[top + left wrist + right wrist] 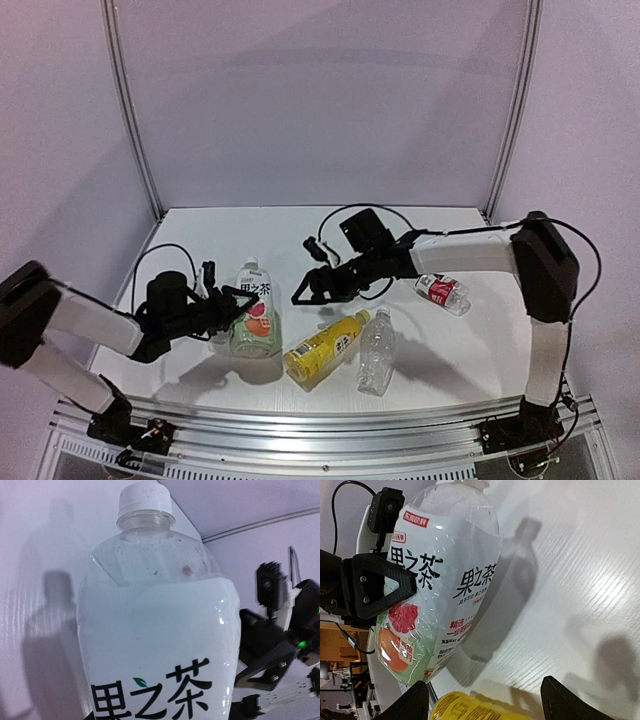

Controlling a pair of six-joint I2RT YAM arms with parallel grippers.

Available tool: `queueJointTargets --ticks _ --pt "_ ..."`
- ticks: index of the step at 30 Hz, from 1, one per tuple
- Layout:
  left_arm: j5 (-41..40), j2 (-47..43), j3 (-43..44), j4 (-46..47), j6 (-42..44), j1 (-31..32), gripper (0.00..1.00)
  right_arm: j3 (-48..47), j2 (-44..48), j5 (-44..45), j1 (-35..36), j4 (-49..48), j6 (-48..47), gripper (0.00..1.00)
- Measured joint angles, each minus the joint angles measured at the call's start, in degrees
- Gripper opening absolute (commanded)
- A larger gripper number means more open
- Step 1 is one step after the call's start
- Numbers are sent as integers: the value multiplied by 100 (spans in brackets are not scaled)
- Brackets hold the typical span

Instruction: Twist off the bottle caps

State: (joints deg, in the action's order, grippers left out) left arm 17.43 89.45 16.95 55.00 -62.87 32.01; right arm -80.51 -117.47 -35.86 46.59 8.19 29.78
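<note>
Looking down from above, we see the fruit bottle held tilted just above the tabletop near the front edge, on the left side. Its white cap sits on top. The left fingers reach around the bottle from its left. The right fingers hang just beside the bottle's top and do not touch it. The yellow bottle lies on its side near the front edge, in the middle. The plain clear bottle lies just beside it on the right. The red-label bottle lies closer to the right edge.

From the left wrist, we see the fruit bottle very close, filling most of the view, with the white cap on its neck. We cannot see the left fingers here.

From the right wrist, the right fingers are spread wide apart with nothing between them. One of the left fingers touches the fruit bottle's label. The left fingers hold the bottle. A bit of the yellow bottle shows at the bottom.
</note>
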Motion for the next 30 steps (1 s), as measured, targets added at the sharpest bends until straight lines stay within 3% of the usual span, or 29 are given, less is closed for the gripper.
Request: queueJointTargets --ticks 2,4,7,9,12,19,25,30 --pt "-404 -1180 273 -1480 868 278 44 4 581 378 0 273 -188 79" --pt "-1231 -2363 787 -2793 2083 1014 44 -13 1110 592 0 409 -343 78" --pt "-2085 -3517 1294 -3510 3519 1893 44 -33 1738 745 0 586 -555 77" --pt "-2455 -3856 1272 -3517 4094 1956 45 -33 2000 841 0 741 -699 77" --pt "-2868 -3668 883 -3388 4819 1985 45 -33 2288 1014 0 1080 -940 76" --pt "-3136 -2214 428 -3338 6258 2516 45 -264 2876 1255 24 2083 -1449 73" --pt "-3438 -1683 623 -3161 7040 3152 44 -1062 2302 1335 243 2848 -1685 68" --pt "-3733 -1821 599 -3136 7355 3456 44 -1058 1919 1314 323 3265 -1679 63"
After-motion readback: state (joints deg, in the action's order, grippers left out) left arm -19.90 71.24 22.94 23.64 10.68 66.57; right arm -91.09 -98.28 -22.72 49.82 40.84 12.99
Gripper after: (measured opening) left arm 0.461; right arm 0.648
